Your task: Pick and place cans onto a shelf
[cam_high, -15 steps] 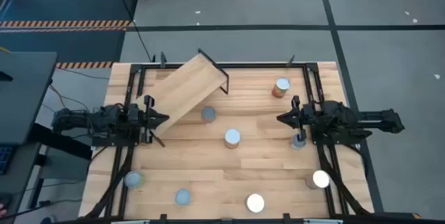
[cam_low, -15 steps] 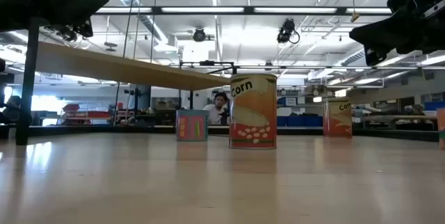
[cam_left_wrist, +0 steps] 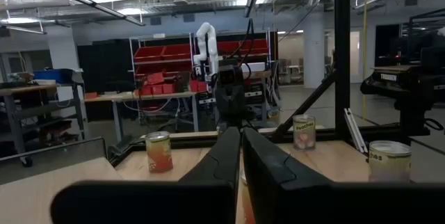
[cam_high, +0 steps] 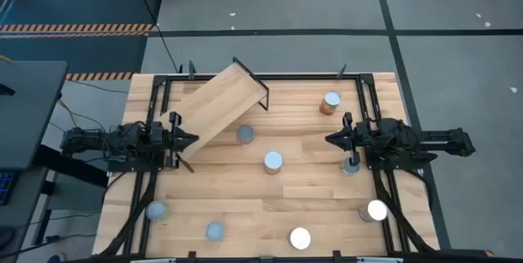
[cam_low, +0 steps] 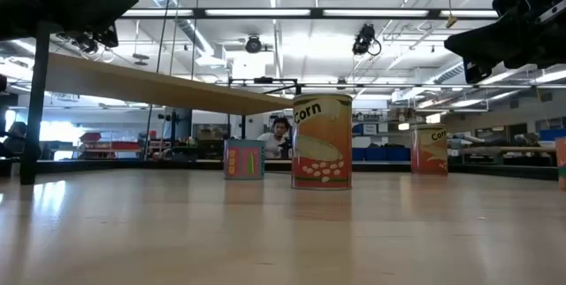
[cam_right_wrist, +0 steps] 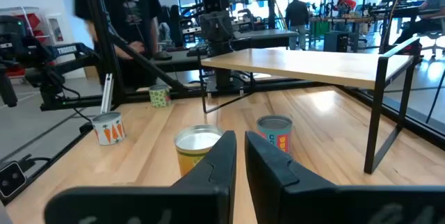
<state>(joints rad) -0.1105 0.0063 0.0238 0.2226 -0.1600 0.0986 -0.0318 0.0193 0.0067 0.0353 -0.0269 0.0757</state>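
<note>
High view, shelf [cam_high: 214, 106] at table's [cam_high: 245, 214] far-left edge

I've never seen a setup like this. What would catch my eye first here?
Probably the two dark arms facing each other across the table, the left gripper and the right gripper both shut and empty. Next, the tilted wooden shelf at the table's far left. Shiny-topped cans stand scattered around, none on the shelf yet.

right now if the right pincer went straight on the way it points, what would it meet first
Most likely the shelf's edge or the left gripper. The shut right pincer points toward the left arm, and the corn can in the table's middle stands lower down, well away from its tips. From above it looks slightly off the line, so a near miss is possible.
</note>
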